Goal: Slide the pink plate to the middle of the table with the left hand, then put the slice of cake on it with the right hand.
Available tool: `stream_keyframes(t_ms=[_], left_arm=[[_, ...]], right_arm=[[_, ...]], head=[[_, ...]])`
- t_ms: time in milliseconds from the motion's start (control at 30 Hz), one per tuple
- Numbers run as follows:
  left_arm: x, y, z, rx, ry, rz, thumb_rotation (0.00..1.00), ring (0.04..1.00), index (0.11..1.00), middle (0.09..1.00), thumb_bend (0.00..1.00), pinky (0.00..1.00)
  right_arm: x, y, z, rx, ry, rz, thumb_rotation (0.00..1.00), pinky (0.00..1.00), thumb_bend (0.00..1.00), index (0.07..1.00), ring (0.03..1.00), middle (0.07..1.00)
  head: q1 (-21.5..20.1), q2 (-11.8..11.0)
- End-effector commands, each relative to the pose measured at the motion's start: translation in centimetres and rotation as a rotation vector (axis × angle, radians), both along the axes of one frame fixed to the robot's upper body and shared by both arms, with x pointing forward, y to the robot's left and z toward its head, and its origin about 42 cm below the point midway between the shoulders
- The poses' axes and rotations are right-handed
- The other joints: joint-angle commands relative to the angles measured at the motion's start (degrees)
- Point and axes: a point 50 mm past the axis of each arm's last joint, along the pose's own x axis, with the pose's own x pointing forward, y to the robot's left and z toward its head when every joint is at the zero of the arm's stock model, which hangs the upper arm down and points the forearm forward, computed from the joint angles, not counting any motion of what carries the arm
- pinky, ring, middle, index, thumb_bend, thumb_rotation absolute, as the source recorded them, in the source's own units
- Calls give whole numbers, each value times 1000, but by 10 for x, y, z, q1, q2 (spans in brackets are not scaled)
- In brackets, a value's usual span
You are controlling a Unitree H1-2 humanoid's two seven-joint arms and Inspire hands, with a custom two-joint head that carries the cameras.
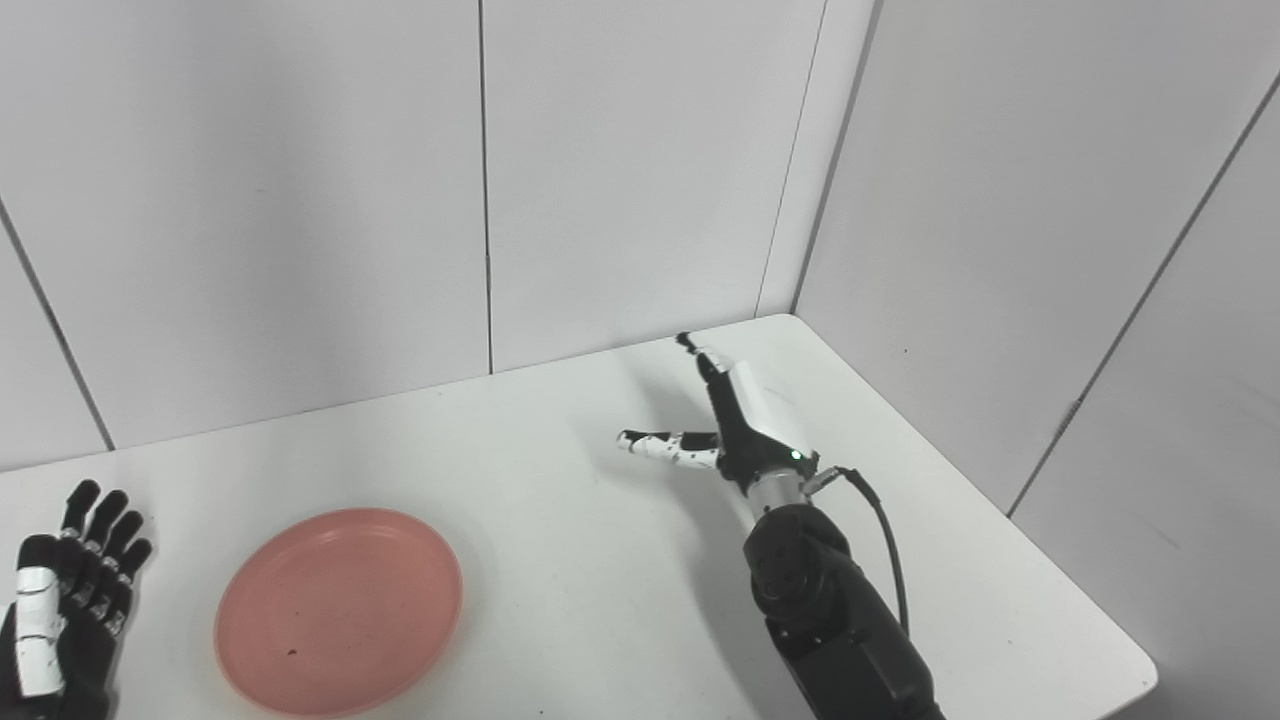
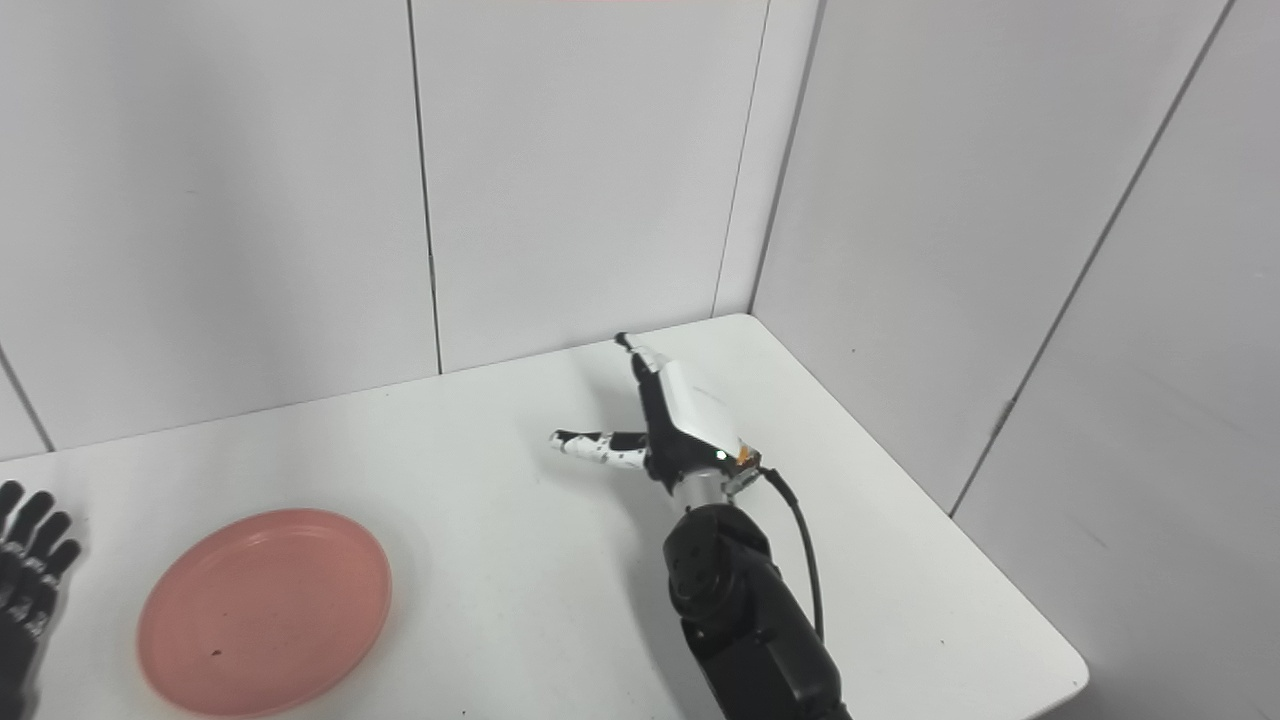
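Observation:
The pink plate (image 1: 338,610) lies empty on the white table (image 1: 560,520), toward the front left. My left hand (image 1: 60,600) is open at the far left edge, fingers spread, a little left of the plate and not touching it. My right hand (image 1: 735,420) is open over the right part of the table, fingers pointing away and thumb stretched to the left, holding nothing. No slice of cake shows in either view.
White panel walls (image 1: 480,200) close the table at the back and on the right. The table's right edge (image 1: 1000,510) runs diagonally to a rounded front corner. A black cable (image 1: 890,550) loops from my right wrist.

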Motion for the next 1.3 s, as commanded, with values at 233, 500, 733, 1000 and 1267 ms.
stream_keyframes(t_ms=[233, 500, 733, 1000, 1267], left_arm=[[-18, 9, -33, -4, 98, 10, 1000, 1000, 1000, 1000, 674, 1000], [-20, 9, -32, 0, 99, 8, 1000, 1000, 1000, 1000, 672, 1000], [-20, 8, -33, -13, 105, 5, 1000, 1000, 1000, 1000, 690, 1000], [-20, 7, -32, -14, 97, 5, 1000, 1000, 1000, 1000, 682, 1000], [-21, 8, -32, -2, 96, 9, 1000, 1000, 1000, 1000, 691, 1000]], right_arm=[[-5, -23, 36, -117, -72, -115, 419, 947, 768, 876, 924, 890], [-4, -29, 33, -147, 0, -207, 434, 990, 775, 886, 951, 911], [-1, -38, 25, -72, 73, -236, 431, 795, 814, 894, 916, 941], [2, -45, 19, -14, 201, -236, 386, 734, 803, 890, 903, 930], [5, -52, 8, 16, 247, -258, 272, 673, 724, 864, 864, 894]], head=[[-1, 2], [-2, 4], [-2, 4], [-2, 4], [-2, 7]])
